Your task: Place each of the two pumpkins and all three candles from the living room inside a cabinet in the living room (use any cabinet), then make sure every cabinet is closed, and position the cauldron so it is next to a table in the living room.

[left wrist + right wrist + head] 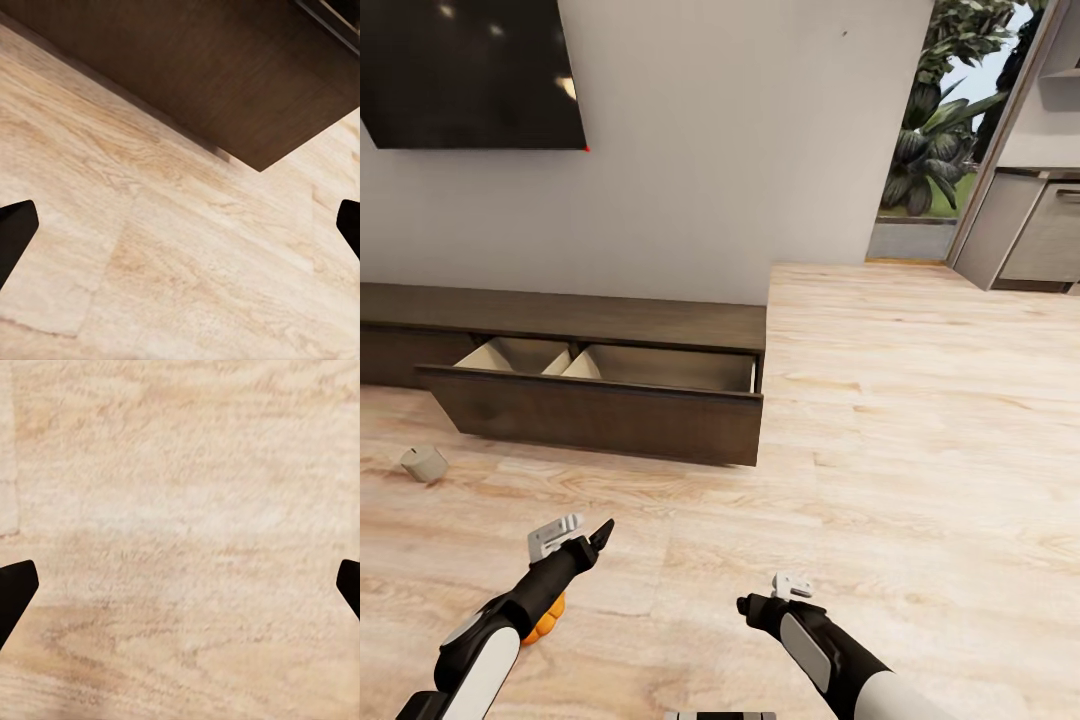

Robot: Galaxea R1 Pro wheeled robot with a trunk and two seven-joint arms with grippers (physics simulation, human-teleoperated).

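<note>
The long dark brown cabinet runs along the wall under the TV. One of its drawers is pulled out, showing pale divided insides with nothing visible in them. A beige candle lies tipped on the floor left of the drawer. An orange pumpkin peeks out from under my left forearm. My left gripper hovers open over the floor in front of the drawer, and the left wrist view shows the drawer corner. My right gripper is open over bare planks.
A black TV hangs on the white wall. A glass door with plants behind it is at the back right, beside grey kitchen units. Light wood floor spreads out to the right of the cabinet.
</note>
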